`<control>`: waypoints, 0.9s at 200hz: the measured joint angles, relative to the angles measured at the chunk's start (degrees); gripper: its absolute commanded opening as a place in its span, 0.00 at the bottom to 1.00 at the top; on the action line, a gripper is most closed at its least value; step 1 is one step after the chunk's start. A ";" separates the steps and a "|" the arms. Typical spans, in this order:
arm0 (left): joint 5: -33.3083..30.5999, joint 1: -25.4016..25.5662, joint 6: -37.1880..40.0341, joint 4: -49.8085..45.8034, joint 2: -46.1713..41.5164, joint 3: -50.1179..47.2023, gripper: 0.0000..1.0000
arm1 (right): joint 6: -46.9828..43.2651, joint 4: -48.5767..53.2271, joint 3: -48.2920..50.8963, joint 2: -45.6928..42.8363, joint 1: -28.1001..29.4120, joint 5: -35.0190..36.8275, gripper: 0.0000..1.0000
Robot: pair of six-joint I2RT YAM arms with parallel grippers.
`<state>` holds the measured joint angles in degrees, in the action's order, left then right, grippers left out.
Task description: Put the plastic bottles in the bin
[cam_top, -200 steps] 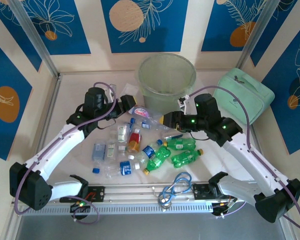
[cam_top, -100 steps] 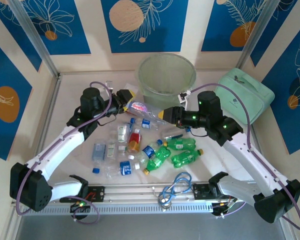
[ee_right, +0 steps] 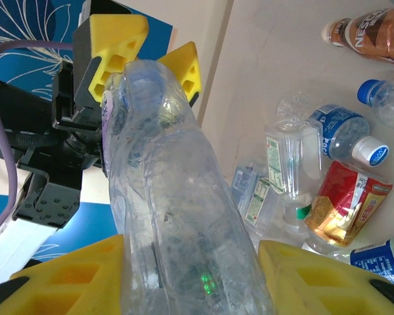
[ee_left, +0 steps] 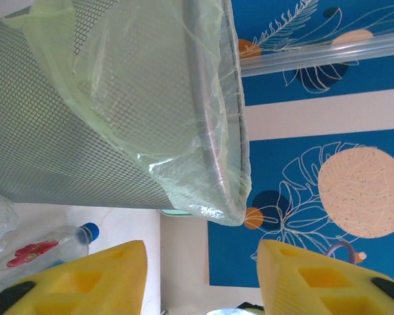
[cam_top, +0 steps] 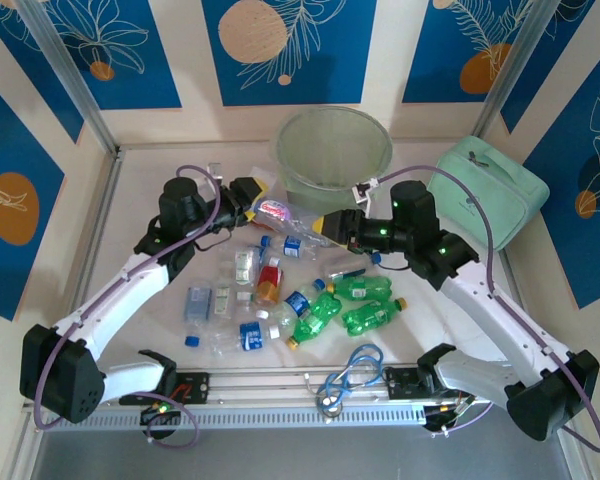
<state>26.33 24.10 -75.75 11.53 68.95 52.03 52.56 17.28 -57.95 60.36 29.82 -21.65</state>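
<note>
From above, the pale green bin [cam_top: 315, 195] stands at the far middle of the bench [cam_top: 145, 190], its contents indiscernible, with plastic bottles [cam_top: 280, 290] strewn before it, a mint case [cam_top: 485, 190] to its right and blue leaf-patterned walls [cam_top: 280, 50] around. The left wrist view shows the bin's mesh side beyond the left fingers [ee_left: 85, 275], a gap between them. In the right wrist view the right fingers [ee_right: 72, 275] clamp a clear bottle [ee_right: 177, 216] whose far end lies between the left fingers; whether those pinch it I cannot tell.

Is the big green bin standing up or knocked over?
Standing up. Seen from above, the bin shows its round open mouth facing up, with its mesh inside visible.
</note>
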 measured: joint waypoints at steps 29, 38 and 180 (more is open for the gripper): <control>-0.52 -0.26 -0.55 0.04 0.00 -0.02 0.34 | 0.00 -0.37 0.00 0.81 0.85 0.92 0.48; -0.70 -0.35 -0.81 0.09 0.00 -0.02 0.32 | 0.02 -0.57 0.00 0.85 0.98 1.29 0.49; -0.70 -1.92 -0.46 -0.02 11.52 23.28 0.25 | -4.55 22.32 -10.99 -9.29 -9.64 18.47 0.92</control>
<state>25.63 22.17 -76.20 11.51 80.47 75.31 48.01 39.59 -68.95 51.07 20.18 -3.18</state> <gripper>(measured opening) 0.323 0.923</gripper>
